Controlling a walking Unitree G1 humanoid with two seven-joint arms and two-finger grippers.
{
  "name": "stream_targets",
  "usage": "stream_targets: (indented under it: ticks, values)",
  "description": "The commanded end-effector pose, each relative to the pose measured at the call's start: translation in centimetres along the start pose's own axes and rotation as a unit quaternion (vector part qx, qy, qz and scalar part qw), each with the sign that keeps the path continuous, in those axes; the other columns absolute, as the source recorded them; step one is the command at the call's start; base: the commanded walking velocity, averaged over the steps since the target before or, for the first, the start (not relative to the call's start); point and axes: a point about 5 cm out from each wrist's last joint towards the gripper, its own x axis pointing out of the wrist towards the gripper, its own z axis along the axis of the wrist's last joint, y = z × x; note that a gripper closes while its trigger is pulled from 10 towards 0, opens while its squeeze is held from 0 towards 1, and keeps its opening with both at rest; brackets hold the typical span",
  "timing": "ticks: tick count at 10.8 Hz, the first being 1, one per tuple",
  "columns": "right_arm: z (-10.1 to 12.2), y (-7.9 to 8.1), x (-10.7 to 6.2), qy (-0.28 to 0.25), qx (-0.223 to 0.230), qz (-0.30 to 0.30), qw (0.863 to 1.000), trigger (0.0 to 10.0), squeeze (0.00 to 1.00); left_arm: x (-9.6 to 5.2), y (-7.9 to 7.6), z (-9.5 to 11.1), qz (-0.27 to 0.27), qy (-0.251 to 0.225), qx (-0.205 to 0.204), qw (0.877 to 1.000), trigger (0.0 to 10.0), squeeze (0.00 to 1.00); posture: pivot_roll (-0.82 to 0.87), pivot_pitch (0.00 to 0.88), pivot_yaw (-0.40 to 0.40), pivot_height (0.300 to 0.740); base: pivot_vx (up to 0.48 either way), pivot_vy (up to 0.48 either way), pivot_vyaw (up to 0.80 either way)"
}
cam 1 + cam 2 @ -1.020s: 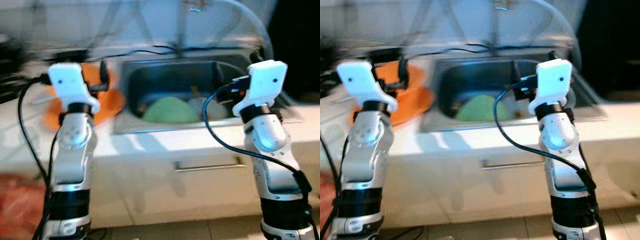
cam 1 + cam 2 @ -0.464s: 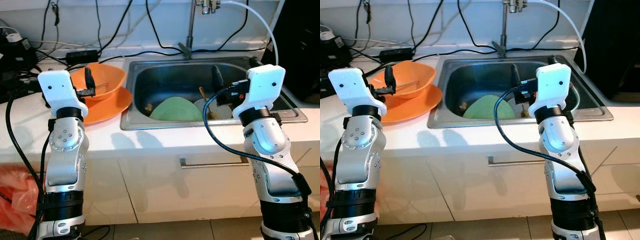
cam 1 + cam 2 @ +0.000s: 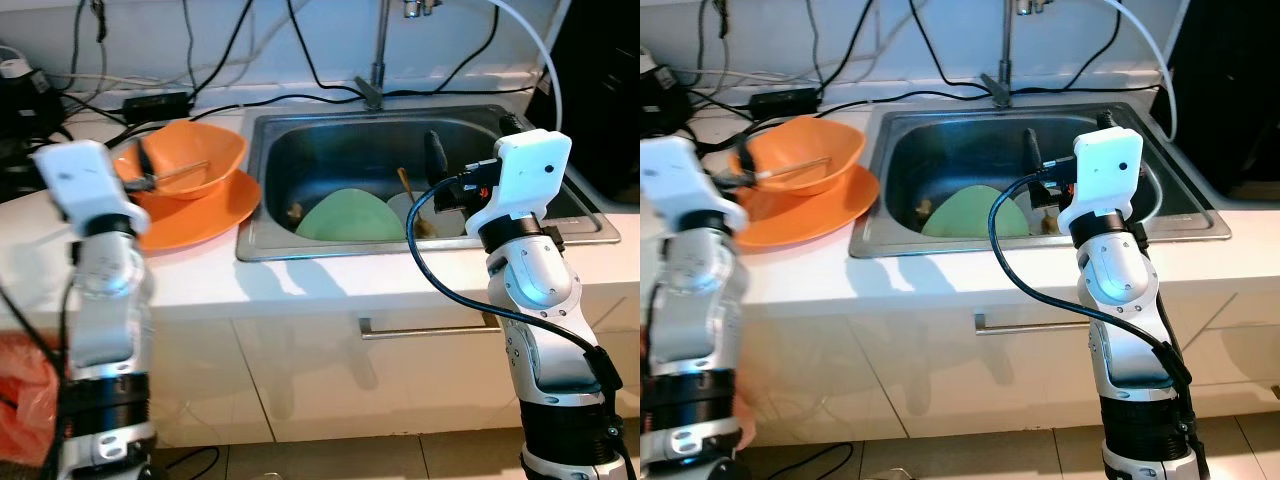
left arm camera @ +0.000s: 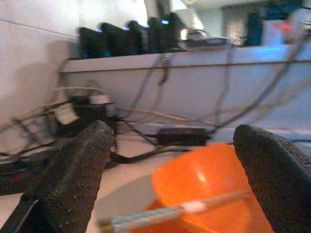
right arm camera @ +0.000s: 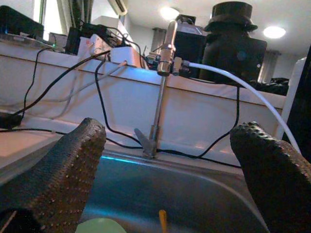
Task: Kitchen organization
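Both of your silver arms are bent up in front of you, with the white wrist boxes at the top. Your left arm looks blurry. Your left gripper has its two black fingers spread wide apart, holding nothing. Your right gripper is the same, its bumpy black fingers far apart with nothing between them.

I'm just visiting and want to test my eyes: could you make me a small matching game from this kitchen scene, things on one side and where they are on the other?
Things:
1. orange bowl
2. green plate
3. tap
4. orange plate

Places:
A. inside the sink
B. behind the sink
C. on the counter, under the bowl
D. on the orange plate

Pairs: 1-D, 2-A, 3-B, 4-C
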Motion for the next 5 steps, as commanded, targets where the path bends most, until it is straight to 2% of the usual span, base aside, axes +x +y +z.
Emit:
stream_targets:
  ticks: [1,2,5]
  values:
    - [-0.05,0.01,-0.10,0.000,-0.001,0.006,1.000,10.0,0.00,0.42,1.43,-0.19,0.038,0.008,-0.002,0.999,10.0,0.00,0.13,0.000,0.054,0.740,0.000,0.000,0.00]
    - [-0.11,0.20,-0.09,-0.001,-0.005,0.021,1.000,10.0,0.00,0.51,2.16,-0.40,0.048,0.011,0.001,0.999,10.0,0.00,0.13,0.000,0.054,0.740,0.000,0.000,0.00]
    - [-0.42,0.38,-0.13,0.004,-0.008,0.024,1.000,10.0,0.00,0.49,1.66,-0.36,0.039,0.010,0.002,0.999,10.0,0.00,0.13,0.000,0.061,0.740,0.000,0.000,0.80]
